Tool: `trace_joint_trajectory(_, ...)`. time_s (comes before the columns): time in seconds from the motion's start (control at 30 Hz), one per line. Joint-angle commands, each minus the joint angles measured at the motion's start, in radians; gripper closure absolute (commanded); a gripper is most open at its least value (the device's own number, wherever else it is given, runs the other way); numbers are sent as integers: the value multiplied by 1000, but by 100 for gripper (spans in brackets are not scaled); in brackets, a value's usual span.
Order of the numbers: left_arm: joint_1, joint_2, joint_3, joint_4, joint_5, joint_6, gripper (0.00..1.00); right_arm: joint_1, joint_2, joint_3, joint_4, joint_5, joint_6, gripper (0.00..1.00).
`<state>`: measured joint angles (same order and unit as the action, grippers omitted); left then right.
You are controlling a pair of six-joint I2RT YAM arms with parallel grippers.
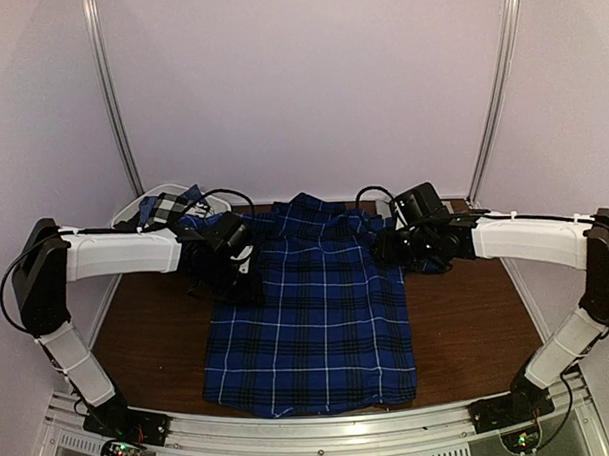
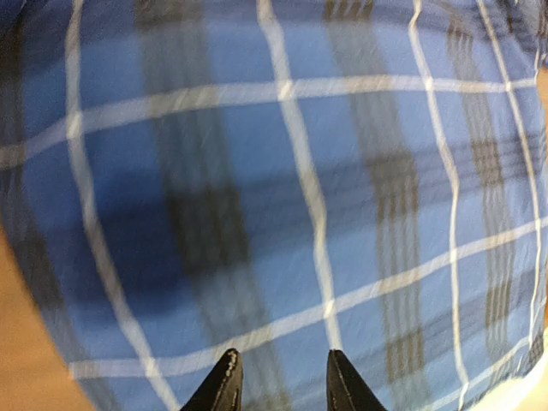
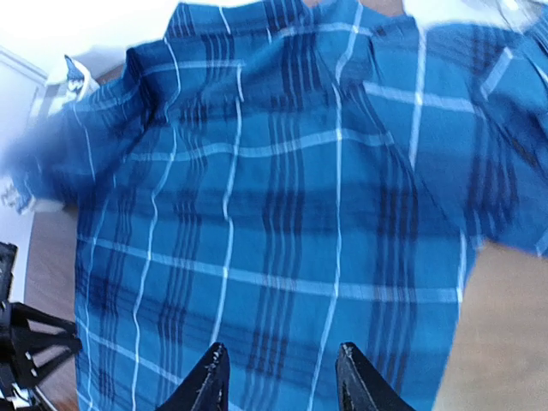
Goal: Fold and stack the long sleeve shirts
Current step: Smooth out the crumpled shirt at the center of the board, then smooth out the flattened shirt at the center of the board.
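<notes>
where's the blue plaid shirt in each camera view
top external: blue plaid shirt spread flat in the centre, hem toward the bottom.
left wrist: it fills nearly the whole picture, close up.
right wrist: it fills most of the picture.
shared landmark: brown table, bare beside the shirt: lower left in left wrist, lower right in right wrist.

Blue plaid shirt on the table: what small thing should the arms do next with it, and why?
The blue plaid shirt lies spread flat, not yet folded. The left gripper and right gripper hover over its upper sides, jaws apart and empty. So the next move is probably to lower both and pinch the cloth there, ready for a fold.
</notes>
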<state>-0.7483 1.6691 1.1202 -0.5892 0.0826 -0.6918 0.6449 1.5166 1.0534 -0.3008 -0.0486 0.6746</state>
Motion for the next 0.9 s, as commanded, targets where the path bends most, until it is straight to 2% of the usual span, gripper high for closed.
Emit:
trace_joint_trajectory(0.0, -4, 129, 111, 104, -20, 75, 65, -91, 134, 119, 209, -60, -67, 57)
trace_joint_trajectory(0.2, -3, 233, 144, 146, -1, 72, 65, -208, 369, 328, 242, -113, -107, 59)
trace_joint_trajectory(0.47, -5, 257, 135, 161, -2, 48, 66, -278, 649, 544, 232, -233, -90, 60)
trace_joint_trajectory(0.63, -6, 262, 118, 161, -2, 38, 66, -298, 731, 594, 225, -257, -78, 60)
trace_joint_trajectory(0.87, -20, 262, 91, 164, -3, 21, 66, -352, 779, 558, 224, -250, -59, 61)
